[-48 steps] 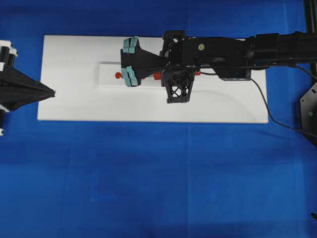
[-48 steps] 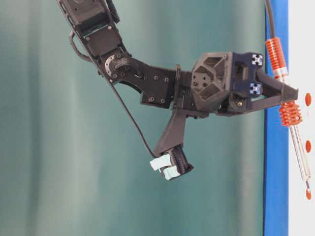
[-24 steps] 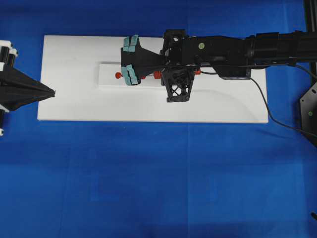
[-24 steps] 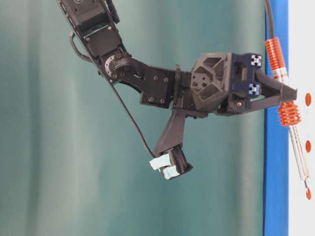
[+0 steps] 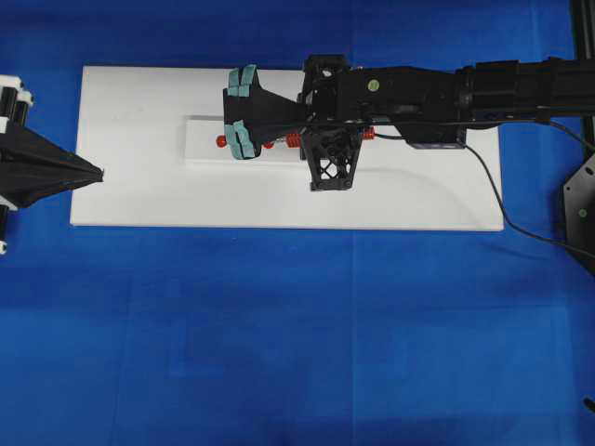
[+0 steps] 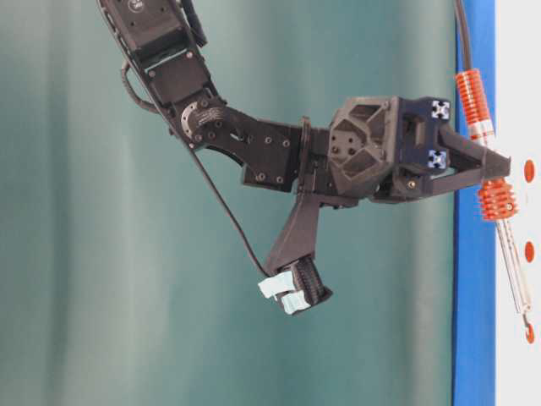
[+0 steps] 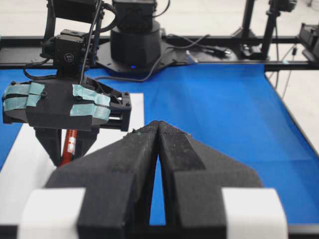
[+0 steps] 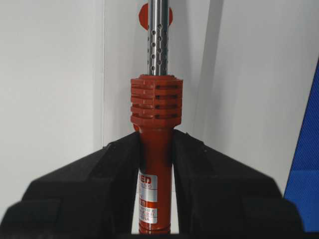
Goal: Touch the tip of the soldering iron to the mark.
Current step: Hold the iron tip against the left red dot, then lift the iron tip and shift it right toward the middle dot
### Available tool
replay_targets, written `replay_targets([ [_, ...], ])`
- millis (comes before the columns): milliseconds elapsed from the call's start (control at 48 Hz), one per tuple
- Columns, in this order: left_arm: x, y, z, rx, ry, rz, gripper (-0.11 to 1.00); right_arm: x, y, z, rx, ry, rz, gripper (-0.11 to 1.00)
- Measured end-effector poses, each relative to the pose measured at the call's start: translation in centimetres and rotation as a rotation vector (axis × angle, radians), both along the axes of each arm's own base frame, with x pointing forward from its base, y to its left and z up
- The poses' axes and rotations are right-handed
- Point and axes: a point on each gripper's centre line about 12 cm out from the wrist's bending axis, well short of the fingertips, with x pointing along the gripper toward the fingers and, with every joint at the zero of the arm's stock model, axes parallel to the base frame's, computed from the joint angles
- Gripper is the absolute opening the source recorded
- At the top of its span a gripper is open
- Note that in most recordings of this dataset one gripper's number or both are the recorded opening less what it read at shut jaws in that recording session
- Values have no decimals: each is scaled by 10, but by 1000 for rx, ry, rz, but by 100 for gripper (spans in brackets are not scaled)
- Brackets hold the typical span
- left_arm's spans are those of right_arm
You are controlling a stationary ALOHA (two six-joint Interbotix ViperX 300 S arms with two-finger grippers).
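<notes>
My right gripper [image 8: 155, 137] is shut on the orange-red handle of the soldering iron [image 8: 155, 164], just behind its ribbed collar. The silver shaft runs forward over a round red mark [image 8: 143, 16] on the white board. In the table-level view the iron [image 6: 495, 200] lies close along the board, and its dark tip [image 6: 527, 319] ends at the edge of the lowest red mark [image 6: 530, 334]; I cannot tell if they touch. From overhead the mark [image 5: 221, 141] shows, but the arm hides the tip. My left gripper [image 5: 93, 174] rests shut and empty at the board's left edge.
The white board [image 5: 139, 195] lies on a blue cloth. Two more red marks [image 6: 529, 251] sit along the board. The iron's black cord [image 5: 493, 186] trails right off the board. The right arm's teal-taped camera mount [image 7: 75, 107] hangs above the iron.
The right arm has crept slightly left with the iron in the overhead view. The left arm has not moved.
</notes>
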Motion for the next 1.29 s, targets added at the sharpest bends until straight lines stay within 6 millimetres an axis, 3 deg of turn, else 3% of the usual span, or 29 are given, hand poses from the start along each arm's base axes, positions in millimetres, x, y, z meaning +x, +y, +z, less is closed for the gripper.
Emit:
replay_targets([
  [1105, 0, 0, 0, 0, 0, 0, 0, -1, 0, -1, 2, 10, -4, 7],
  [1293, 0, 0, 0, 1, 0, 0, 0, -2, -1, 9, -1, -5, -7, 7],
])
